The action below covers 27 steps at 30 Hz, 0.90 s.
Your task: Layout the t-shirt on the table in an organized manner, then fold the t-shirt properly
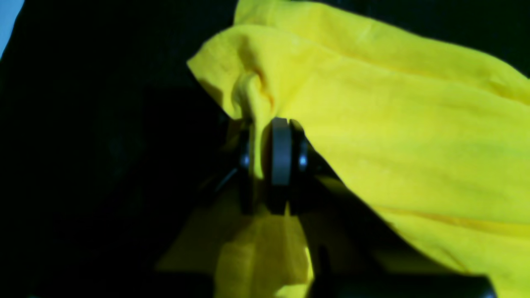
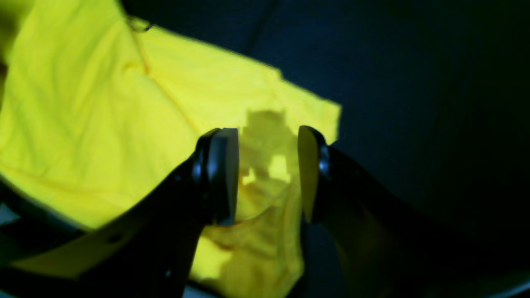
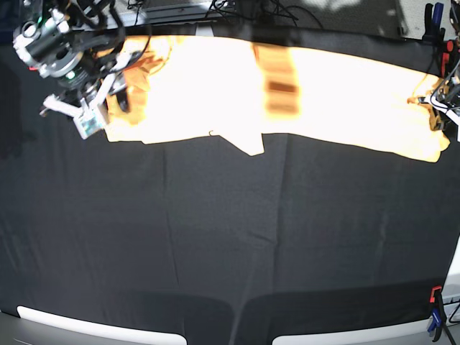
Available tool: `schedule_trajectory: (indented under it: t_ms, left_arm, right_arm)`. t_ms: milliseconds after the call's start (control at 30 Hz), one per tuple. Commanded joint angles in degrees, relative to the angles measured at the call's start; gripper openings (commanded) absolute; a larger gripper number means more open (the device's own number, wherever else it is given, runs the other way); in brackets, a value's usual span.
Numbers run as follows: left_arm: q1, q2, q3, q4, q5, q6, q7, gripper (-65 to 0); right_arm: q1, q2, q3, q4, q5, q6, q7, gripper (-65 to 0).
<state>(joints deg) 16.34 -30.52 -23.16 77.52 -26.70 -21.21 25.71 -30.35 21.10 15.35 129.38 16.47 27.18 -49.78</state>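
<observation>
Left gripper (image 1: 265,159) pinches the t-shirt's (image 3: 338,90) right edge; right gripper (image 2: 268,174) hangs spread over its left end.

t-shirt (image 3: 215,86): pale yellow-orange, stretched into a long band along the far edge of the desk (image 3: 215,237), running nearly the full width in the base view; overexposed there, so little surface detail; a darker fold crosses the band near mid-length; a small flap pokes out of the near edge toward the desk centre; fabric is wrinkled and bunched at both ends, one end pinched into a raised ridge in the left wrist view; a hemmed corner lies flat in the right wrist view; desk is covered in black cloth, white rim at the near edge
</observation>
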Motion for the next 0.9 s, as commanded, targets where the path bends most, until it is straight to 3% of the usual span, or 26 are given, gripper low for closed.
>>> schedule_trajectory:
  t_ms: [0,67,133,167,467,600,867]
  left_arm:
    - [-0.3,-1.4,-0.5,0.9,-0.1,0.3,-1.1,-65.0]
    - [-0.3,-1.4,-0.5,0.8,-0.1,0.3,-0.9,-62.3]
    - [-0.3,-1.5,-0.5,0.8,-0.1,0.2,-0.9,-43.2]
    - [-0.3,-1.5,-0.5,0.9,-0.1,0.2,-0.9,-38.9]
    - [-0.3,-4.7,-0.5,0.1,-2.0,-0.6,3.0,-38.8]
    - [-0.3,-4.6,-0.4,-4.4,-7.1,-8.1,4.5,-39.0]
    - [-0.3,-4.6,-0.4,-8.4,-19.3,-17.6,6.5,-45.8]
  right_arm:
    - [1.0,0.6,1.2,1.1,0.0,-0.2,1.3,-41.9]
    - [2.4,0.6,3.0,1.1,0.2,-0.2,0.2,-41.9]
    - [3.5,0.6,4.5,1.1,0.3,-0.2,-1.7,-41.9]
    - [3.9,0.6,5.2,1.1,0.3,-0.2,-2.7,-41.9]
    - [3.8,0.6,6.6,1.1,2.2,-0.2,-3.4,-41.9]
    - [3.8,0.6,6.6,1.1,5.0,-0.1,-3.4,-41.9]
    - [3.8,0.6,6.6,1.1,5.0,-0.1,-2.9,-41.9]
